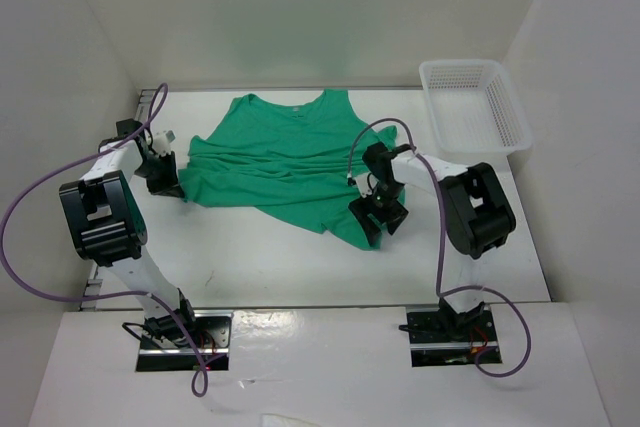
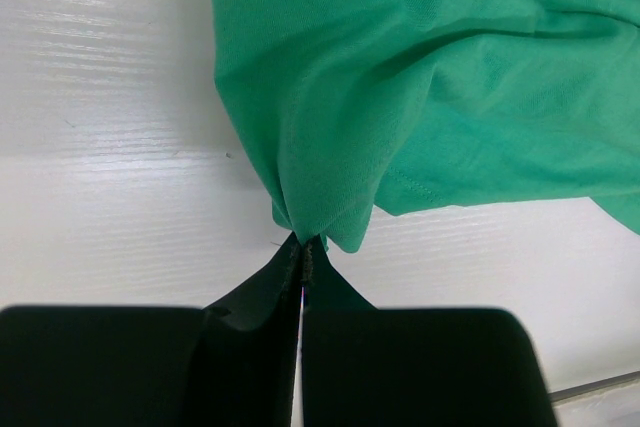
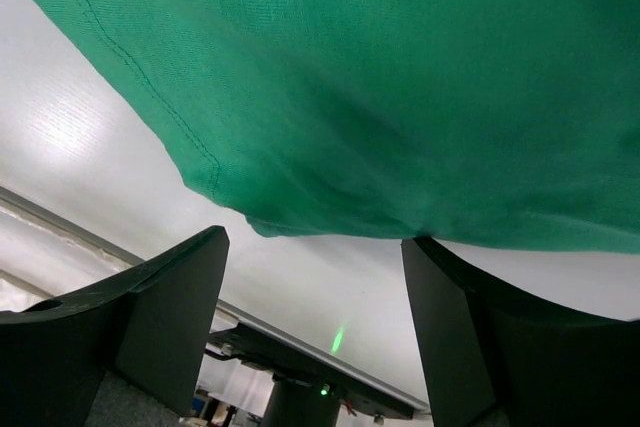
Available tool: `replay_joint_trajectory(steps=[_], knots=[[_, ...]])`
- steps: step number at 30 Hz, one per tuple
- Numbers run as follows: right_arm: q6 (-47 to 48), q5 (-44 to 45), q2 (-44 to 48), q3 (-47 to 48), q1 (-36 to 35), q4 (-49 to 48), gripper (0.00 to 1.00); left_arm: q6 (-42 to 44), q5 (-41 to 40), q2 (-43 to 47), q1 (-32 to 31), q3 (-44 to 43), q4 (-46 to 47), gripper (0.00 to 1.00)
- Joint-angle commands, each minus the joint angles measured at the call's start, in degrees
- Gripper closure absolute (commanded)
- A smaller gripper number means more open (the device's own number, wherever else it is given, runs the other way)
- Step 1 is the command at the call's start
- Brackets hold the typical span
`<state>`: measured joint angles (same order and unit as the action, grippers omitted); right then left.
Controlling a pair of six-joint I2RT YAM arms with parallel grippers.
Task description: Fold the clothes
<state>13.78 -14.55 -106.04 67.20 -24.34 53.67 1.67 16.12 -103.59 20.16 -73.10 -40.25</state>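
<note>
A: T-shirt (image 1: pixel 285 162) — where was it at that pt?

B: Spread on the tabletop (image 1: pixel 250 267), collar toward the far side, body rumpled w/ creases across the middle. No fold made yet, so I'd judge the task was barely begun. The white basket (image 1: pixel 462 64) sat well apart at the far right, not involved.

A: Left hand?

B: Left hand (image 2: pixel 303 252) was pinched tight on a small bunch of fabric at the shirt's left corner. Cloth fanned out from the tips like a cone. Couldn't tell if that bit was sleeve or hem. Prob. held there to anchor that side, ready to lift it.

A: And the right?

B: Right hand (image 3: pixel 315 240) was at the near right corner, by the stitched hem. Its jaws stood apart, the hem edge lying over the gap between them, nothing clamped. It looked placed to take that corner, so both sides could be drawn taut together.

A: Risk?

B: Thin, soft fabric — the right hand could catch one layer only or miss the hem, and the pull would go lopsided.
</note>
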Motion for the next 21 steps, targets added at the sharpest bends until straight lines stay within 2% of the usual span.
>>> replay_joint_trajectory(steps=[1, 7, 9, 14, 17, 21], knots=[[0.72, -1.54, -2.67, 1.09, 0.26, 0.12, 0.22, 1.14, 0.32, 2.25, 0.23, 0.33, -0.09, 1.0], [-2.88, 3.55, -3.82, 2.15, -1.49, -2.16, 0.3, 1.14, 0.32, 1.73, 0.23, 0.33, -0.09, 1.0], [-3.93, 6.35, -4.53, 2.15, -2.9, -2.86, 0.3, 1.14, 0.32, 1.73, 0.23, 0.33, -0.09, 1.0], [-4.64, 6.37, -4.53, 2.76, -6.94, -2.87, 0.3, 1.14, 0.32, 1.73, 0.23, 0.33, -0.09, 1.0], [-4.64, 6.98, -6.37, 2.76, -6.95, -2.87, 0.3, 1.14, 0.32, 1.73, 0.23, 0.33, -0.09, 1.0], [-5.17, 8.47, -7.77, 2.76, -7.57, -3.48, 0.42, 1.14, 0.32, 1.73, 0.23, 0.33, -0.09, 1.0]])
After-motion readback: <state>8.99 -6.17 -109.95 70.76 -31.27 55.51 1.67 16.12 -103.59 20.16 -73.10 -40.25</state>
